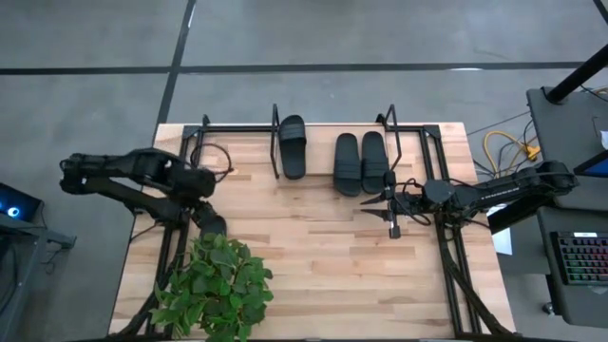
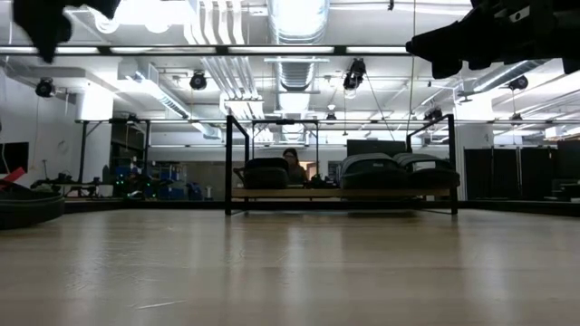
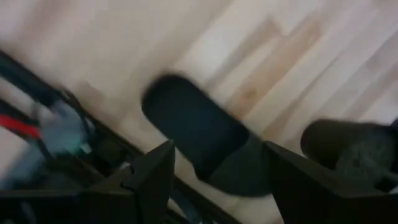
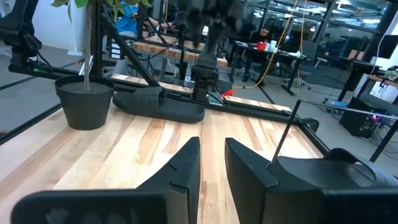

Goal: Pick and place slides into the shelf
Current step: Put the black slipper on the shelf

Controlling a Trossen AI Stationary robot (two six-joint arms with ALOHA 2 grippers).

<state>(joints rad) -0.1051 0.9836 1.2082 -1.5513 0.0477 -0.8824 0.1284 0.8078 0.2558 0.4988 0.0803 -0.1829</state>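
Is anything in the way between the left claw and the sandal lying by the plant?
Nothing visible is between them. The left gripper hangs open over the slide. The plant pot stands close beside the slide, not in between.

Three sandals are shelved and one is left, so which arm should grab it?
Left, probably. The left gripper hangs open right above the last sandal by the plant pot; the right gripper sits across the table, by the shelf.

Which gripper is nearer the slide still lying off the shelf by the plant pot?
Left. The left gripper hovers open directly over that slide; the right gripper sits empty across the table near the shelf.
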